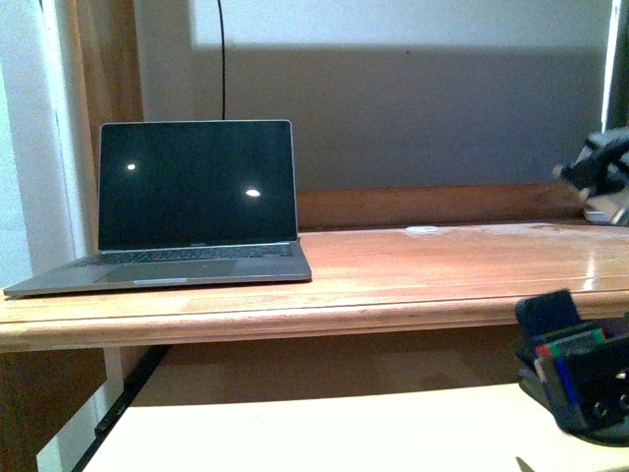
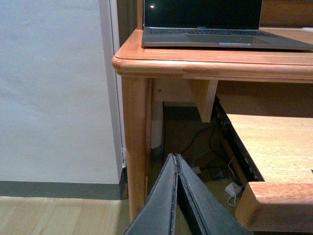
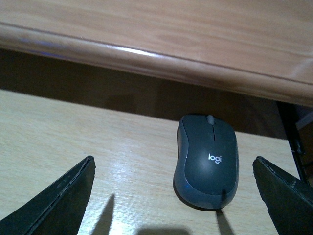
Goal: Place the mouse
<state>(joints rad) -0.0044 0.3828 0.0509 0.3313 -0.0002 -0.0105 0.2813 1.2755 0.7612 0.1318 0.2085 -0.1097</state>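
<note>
The dark grey oval mouse (image 3: 208,161) with a "logi" logo lies flat on the light wood pull-out shelf (image 3: 73,132), just under the desk's front edge (image 3: 146,54). My right gripper (image 3: 173,164) is open, with its fingers (image 3: 58,200) wide apart on either side of the mouse and not touching it. In the front view the right gripper (image 1: 575,369) hangs low at the right over the shelf, and the mouse is hidden there. My left gripper (image 2: 174,159) is shut and empty, low beside the desk's left leg (image 2: 134,147).
An open laptop (image 1: 197,202) with a dark screen stands on the desk top (image 1: 442,265) at the left. A small white object (image 1: 423,229) lies near the desk's back. Part of my right arm shows at the far right. Cables and a white adapter (image 2: 230,188) lie under the desk.
</note>
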